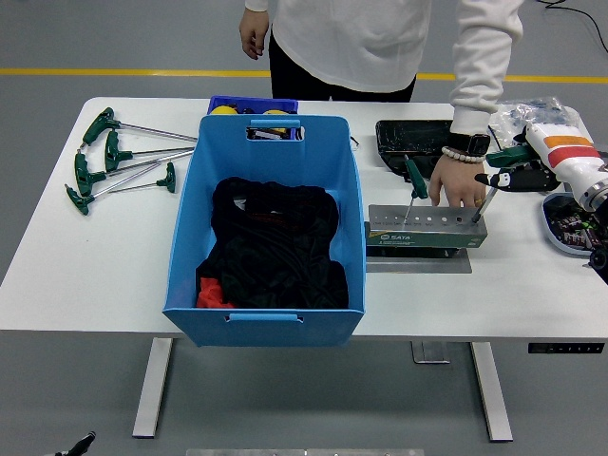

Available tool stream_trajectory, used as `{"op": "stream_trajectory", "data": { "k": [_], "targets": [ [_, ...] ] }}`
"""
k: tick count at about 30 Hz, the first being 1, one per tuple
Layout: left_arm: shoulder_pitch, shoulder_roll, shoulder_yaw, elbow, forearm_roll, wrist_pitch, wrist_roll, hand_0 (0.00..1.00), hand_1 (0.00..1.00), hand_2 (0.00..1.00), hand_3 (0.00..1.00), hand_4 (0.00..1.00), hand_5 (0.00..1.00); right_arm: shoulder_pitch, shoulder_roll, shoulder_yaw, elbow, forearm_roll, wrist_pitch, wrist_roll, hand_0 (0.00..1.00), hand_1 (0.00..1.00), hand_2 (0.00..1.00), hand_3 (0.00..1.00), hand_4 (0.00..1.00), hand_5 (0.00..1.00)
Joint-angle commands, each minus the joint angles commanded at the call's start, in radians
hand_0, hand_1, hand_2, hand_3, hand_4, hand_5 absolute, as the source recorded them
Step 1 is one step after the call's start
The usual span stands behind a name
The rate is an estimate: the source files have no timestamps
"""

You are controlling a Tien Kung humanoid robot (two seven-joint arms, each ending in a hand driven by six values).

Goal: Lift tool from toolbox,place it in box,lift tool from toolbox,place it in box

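First lift underway: right hand (518, 171) clamped on green T-handle wrench (496, 179) seated in grey metal tool stand (426, 228), next pull clear, carry toward nine o'clock into blue plastic box (266, 223).

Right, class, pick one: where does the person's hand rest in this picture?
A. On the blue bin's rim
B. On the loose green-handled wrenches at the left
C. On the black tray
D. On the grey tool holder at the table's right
D. The person's hand lies on the back of the grey tool holder, beside the robot's right hand gripping a green-handled tool.
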Motion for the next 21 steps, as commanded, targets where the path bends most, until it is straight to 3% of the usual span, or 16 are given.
{"op": "stream_trajectory", "data": {
  "k": [8, 21],
  "targets": [
    [0.004, 0.001, -0.002, 0.0, 0.006, -0.001, 0.002, 0.769, 0.786, 0.801, 0.709, 0.697, 0.575, 0.006, -0.004, 0.004, 0.014, 0.0, -0.058, 0.019, 0.002, 0.002, 0.002, 0.002, 0.998, 0.602],
    [0.002, 0.002, -0.001, 0.0, -0.002, -0.001, -0.002, 0.769, 0.785, 0.8, 0.71, 0.697, 0.574, 0.011, -0.025, 0.023, 0.066, 0.025, -0.083, 0.034, 0.002, 0.002, 0.002, 0.002, 0.998, 0.568]
  ]
}}
